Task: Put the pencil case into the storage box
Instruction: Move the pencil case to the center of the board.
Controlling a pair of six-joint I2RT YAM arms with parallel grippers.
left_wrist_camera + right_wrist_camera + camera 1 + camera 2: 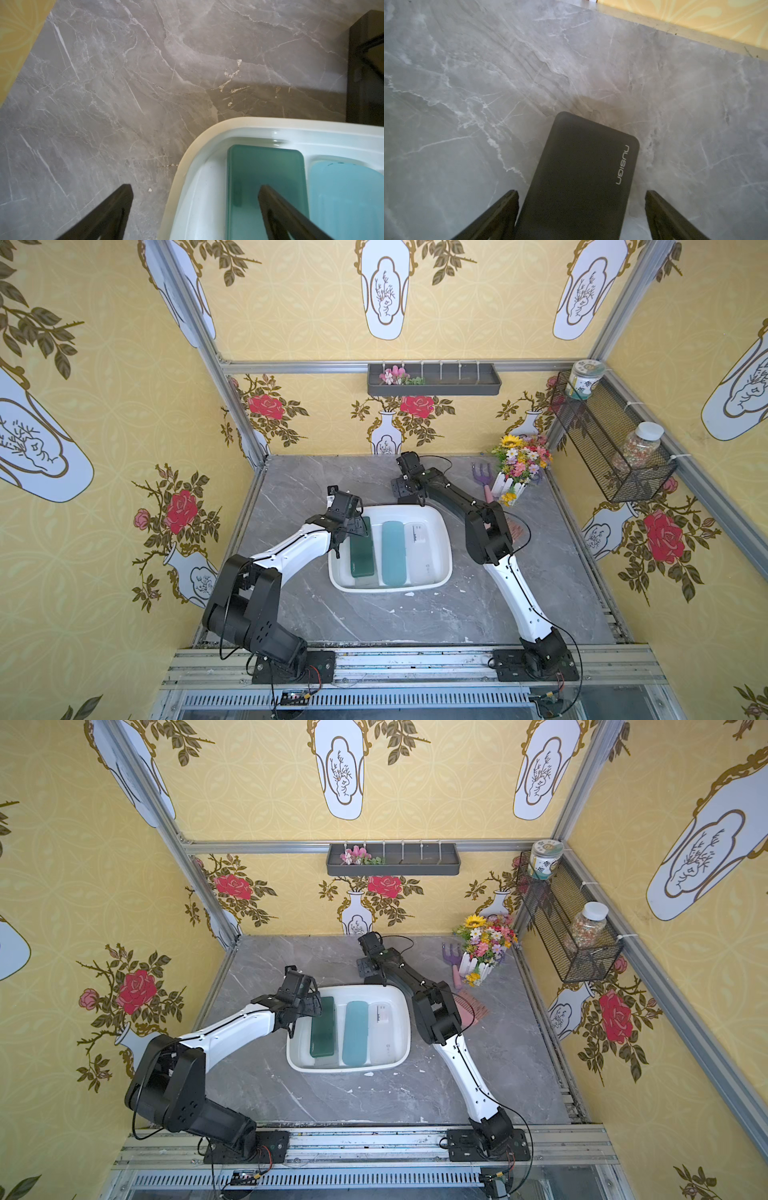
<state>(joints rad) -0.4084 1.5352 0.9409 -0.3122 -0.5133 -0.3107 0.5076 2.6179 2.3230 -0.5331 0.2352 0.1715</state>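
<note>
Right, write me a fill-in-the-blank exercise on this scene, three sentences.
1. In the storage box, the teal pencil case lies between the white pencil case and the dark ___ one.
2. The black pencil case lies outside it, on the ___.
3. The right pincer straddles the black pencil case with jaws ___.
Missing words: green; table; open.

Left gripper [195,187] stands spread wide; right gripper [581,192] likewise.

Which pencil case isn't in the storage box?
The dark grey nusign-marked case on the table, straddled by the open right gripper. The dark green case, teal case and white case lie in the storage box.
</note>
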